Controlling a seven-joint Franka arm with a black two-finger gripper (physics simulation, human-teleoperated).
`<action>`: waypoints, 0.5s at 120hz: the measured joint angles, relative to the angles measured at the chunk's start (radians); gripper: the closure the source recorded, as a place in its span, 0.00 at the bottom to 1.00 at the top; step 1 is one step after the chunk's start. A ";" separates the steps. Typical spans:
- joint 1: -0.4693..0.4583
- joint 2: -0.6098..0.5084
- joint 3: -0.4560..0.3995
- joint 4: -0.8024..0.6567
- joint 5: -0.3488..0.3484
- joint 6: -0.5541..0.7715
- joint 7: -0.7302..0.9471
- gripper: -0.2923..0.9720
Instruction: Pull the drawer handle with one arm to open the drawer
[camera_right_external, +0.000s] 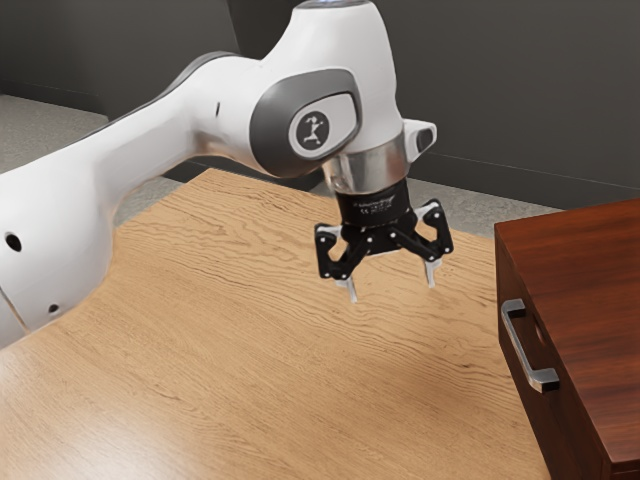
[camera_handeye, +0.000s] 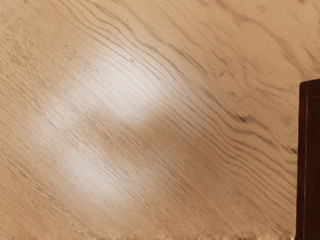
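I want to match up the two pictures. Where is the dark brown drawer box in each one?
Exterior view: the drawer box is at the picture's lower right, its silver handle facing the open gripper.
Wrist view: a thin dark strip of the drawer box shows off to one side of the hand, not under it.
Shared landmark: the light wooden table with wavy grain, which meets the box in both.

arm reaching, hand (camera_right_external: 390, 283) open, pointing down
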 joint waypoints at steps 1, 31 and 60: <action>-0.001 -0.001 0.000 -0.001 0.000 0.000 -0.001 0.23; -0.011 -0.010 -0.047 -0.010 0.003 0.002 -0.046 0.23; -0.014 -0.010 -0.084 -0.011 0.005 0.002 -0.082 0.23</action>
